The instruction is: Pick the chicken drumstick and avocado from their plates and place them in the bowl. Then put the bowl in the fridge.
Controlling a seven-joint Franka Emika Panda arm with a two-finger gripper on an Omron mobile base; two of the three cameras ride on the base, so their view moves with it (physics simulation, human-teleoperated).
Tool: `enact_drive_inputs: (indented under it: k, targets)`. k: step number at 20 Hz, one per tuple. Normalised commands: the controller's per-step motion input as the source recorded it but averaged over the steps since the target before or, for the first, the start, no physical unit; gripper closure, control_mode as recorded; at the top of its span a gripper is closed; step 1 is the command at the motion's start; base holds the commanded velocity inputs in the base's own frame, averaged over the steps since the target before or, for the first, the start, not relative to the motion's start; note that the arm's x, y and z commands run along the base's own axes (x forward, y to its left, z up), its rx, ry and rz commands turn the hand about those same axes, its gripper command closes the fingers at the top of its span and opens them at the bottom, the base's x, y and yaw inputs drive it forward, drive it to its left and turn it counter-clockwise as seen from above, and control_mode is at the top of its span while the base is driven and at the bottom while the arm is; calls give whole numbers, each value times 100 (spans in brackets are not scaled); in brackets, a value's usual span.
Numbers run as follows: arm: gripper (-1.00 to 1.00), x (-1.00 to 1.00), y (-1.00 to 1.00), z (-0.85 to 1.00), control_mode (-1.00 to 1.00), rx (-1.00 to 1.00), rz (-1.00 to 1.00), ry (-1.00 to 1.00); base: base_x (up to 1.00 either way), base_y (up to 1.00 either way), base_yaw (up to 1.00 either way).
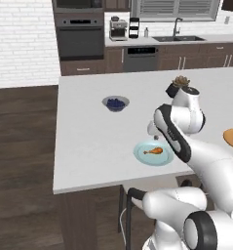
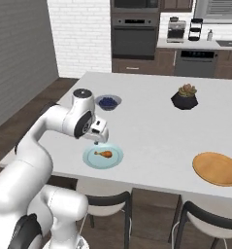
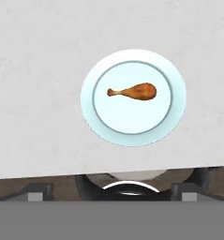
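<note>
The chicken drumstick (image 3: 133, 91) lies on a light blue plate (image 3: 99, 119) near the front edge of the white counter; the pair also appears as drumstick (image 1: 153, 151) on plate (image 1: 140, 155), and drumstick (image 2: 105, 153) on plate (image 2: 91, 160). My gripper (image 2: 96, 142) hangs open a little above the counter at the plate's far rim, holding nothing. The hand view has its dark fingertips (image 3: 38, 191) spread wide, well short of the drumstick. A round tan wooden dish (image 2: 217, 168) lies bare at the right; I cannot tell whether it is a plate or the bowl. Avocado and fridge are out of view.
A small grey bowl of blueberries (image 2: 108, 102) stands behind the blue plate. A dark faceted pot with a succulent (image 2: 185, 98) sits mid-counter. Two dark chairs (image 2: 110, 202) are tucked under the front edge. Oven and sink cabinets line the back wall.
</note>
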Motion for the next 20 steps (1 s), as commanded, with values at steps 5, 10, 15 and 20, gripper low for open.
enact_drive_inputs:
  k: [5, 10, 15, 20]
  targets:
    - [-100, 94, -16, -27, -100, 0, 10, 4, 0, 0, 0]
    - [-100, 42, -19, -35, -100, 0, 25, 1, 0, 0, 0]
    - [-100, 32, -23, -44, -100, 0, 54, 1, 0, 0, 0]
    - [-100, 8, -13, -34, -100, -1, 83, -1, 0, 0, 0]
